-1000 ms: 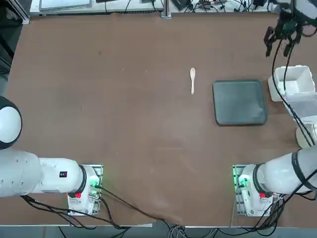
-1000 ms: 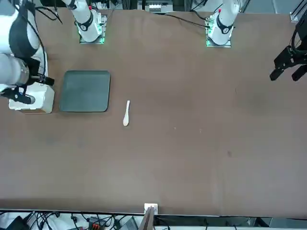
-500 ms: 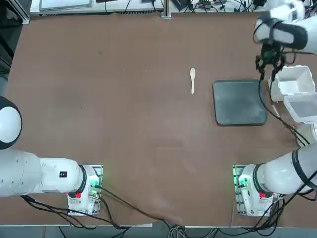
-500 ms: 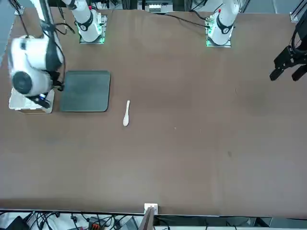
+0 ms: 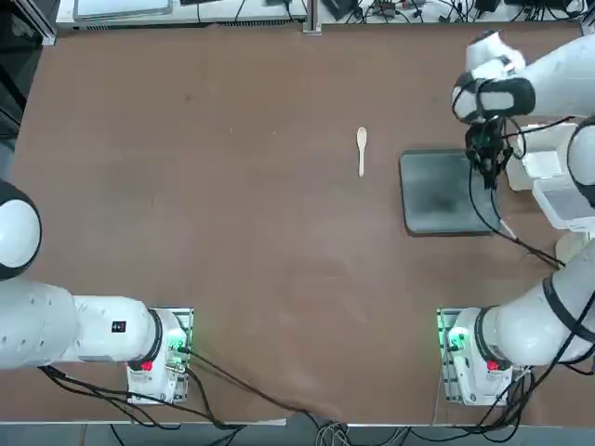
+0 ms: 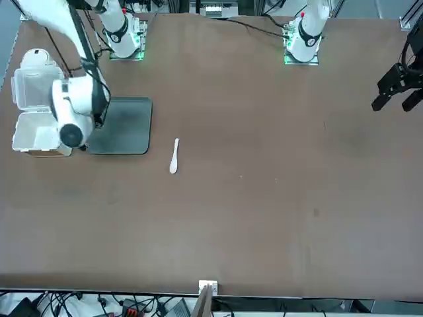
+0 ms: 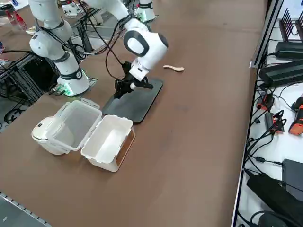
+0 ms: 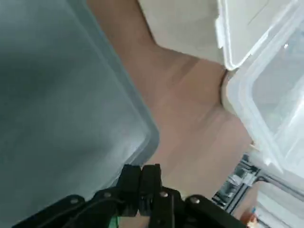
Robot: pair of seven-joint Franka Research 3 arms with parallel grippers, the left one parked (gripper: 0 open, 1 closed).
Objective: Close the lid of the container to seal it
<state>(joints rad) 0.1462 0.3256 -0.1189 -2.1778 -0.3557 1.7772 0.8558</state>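
The container [image 7: 110,141] is a small white box that stands open at the table's right edge, also seen in the top view [image 5: 544,163] and the front view [image 6: 34,134]. Its translucent lid [image 7: 71,123] lies flipped back flat beside it, on the robot's side [image 5: 574,200] [image 6: 34,86]. My right gripper [image 5: 485,163] [image 7: 121,88] hangs low over the edge of the dark grey tray [image 5: 437,195] that faces the container, a short gap from the box. Its fingers [image 8: 142,172] are shut with nothing between them. In the wrist view the container wall [image 8: 185,26] and lid [image 8: 273,102] lie beyond the tray's corner [image 8: 57,85].
A pale spoon [image 5: 362,149] [image 6: 174,156] lies left of the tray. A round cream dish [image 7: 43,134] sits against the lid on the robot's side. The table edge runs close behind the container.
The right arm swung from beyond the container toward the robot and leftward, coming down over the tray's edge. Its fingers went from open to shut. The lid is now uncovered in the front view.
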